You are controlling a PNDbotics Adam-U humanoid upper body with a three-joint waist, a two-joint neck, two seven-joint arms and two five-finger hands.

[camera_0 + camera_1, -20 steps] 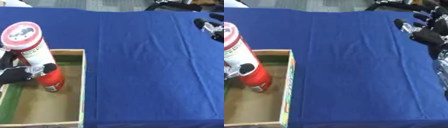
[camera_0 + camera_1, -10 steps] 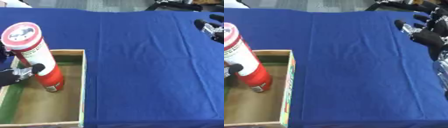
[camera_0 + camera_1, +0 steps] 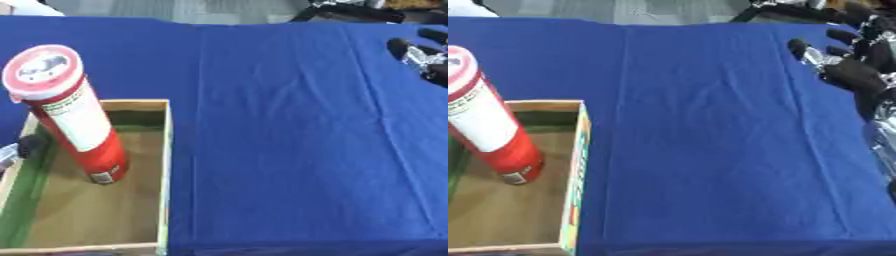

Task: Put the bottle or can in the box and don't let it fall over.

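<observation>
A tall red can (image 3: pixel 80 125) with a white label and a pink-rimmed lid stands near the middle of the open cardboard box (image 3: pixel 164 165), leaning slightly to the left. Nothing touches it. Of my left hand (image 3: pixel 26 146) only a black fingertip shows at the left edge of the left eye view, over the box's left wall and apart from the can. My right hand (image 3: pixel 852 75) hovers over the blue cloth at the far right, open with fingers spread, holding nothing.
The box has a brown floor and green inner walls, and sits at the front left of the blue tablecloth (image 3: pixel 710 125). Dark equipment (image 3: pixel 798 12) lies beyond the cloth's far edge at the upper right.
My left hand has let go of the can and drawn back to the left, out of the box. The can stays standing. The right hand has hardly moved.
</observation>
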